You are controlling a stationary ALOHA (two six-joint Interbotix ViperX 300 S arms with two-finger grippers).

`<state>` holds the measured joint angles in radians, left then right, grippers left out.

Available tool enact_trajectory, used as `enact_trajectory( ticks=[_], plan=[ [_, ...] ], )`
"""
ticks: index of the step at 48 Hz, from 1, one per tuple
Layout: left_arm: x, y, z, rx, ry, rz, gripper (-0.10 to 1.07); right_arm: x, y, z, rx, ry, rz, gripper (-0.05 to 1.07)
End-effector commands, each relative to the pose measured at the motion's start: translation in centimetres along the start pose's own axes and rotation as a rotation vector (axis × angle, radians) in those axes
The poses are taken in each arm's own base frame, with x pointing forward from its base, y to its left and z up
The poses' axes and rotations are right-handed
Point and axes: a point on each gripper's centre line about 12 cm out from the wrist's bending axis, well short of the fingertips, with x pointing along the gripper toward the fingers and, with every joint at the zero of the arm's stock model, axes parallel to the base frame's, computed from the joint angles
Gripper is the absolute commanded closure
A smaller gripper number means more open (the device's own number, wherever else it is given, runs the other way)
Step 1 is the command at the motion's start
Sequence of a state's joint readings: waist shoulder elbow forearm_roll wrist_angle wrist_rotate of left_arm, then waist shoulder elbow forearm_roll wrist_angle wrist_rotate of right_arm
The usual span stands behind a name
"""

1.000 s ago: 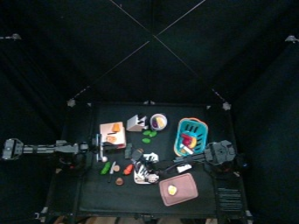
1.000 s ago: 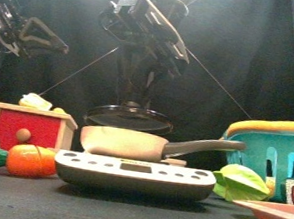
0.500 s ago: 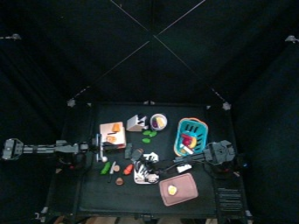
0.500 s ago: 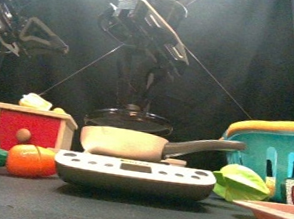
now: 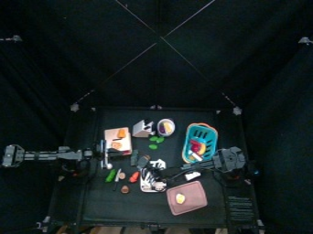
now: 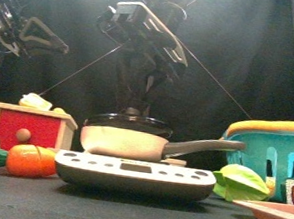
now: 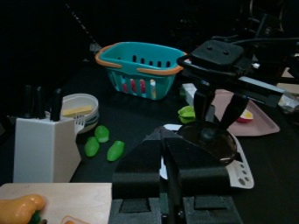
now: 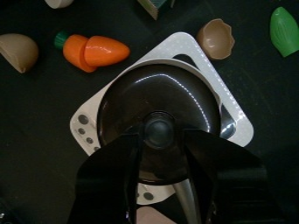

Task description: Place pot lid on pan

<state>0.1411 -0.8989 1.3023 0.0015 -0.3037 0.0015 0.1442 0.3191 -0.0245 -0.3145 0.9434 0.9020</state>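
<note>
While right gripper [image 8: 160,166] pinches lid [image 8: 158,107] knob | lid covers pan [image 6: 130,141], interior hidden | left gripper [image 7: 176,166] pressed together

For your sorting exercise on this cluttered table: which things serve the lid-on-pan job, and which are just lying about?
Job:
pot lid
pan
right gripper, around the lid's knob

Lying about:
toy carrot
teal basket
knife block
pink cutting board
green pepper
</note>
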Motion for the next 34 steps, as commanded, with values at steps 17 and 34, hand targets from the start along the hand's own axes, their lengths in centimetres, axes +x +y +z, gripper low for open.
enact_trajectory(
  ticks=[17, 34],
  plan=[
    [0.12, 0.03, 0.61, 0.001, -0.018, 0.002, 0.62, -1.75, -0.02, 1.48, 0.008, -0.056, 0.027, 0.37],
    [0.12, 0.06, 0.61, 0.001, -0.018, 0.003, 0.62, -1.27, -0.02, 1.32, 0.01, -0.045, 0.024, 0.37]
  ],
)
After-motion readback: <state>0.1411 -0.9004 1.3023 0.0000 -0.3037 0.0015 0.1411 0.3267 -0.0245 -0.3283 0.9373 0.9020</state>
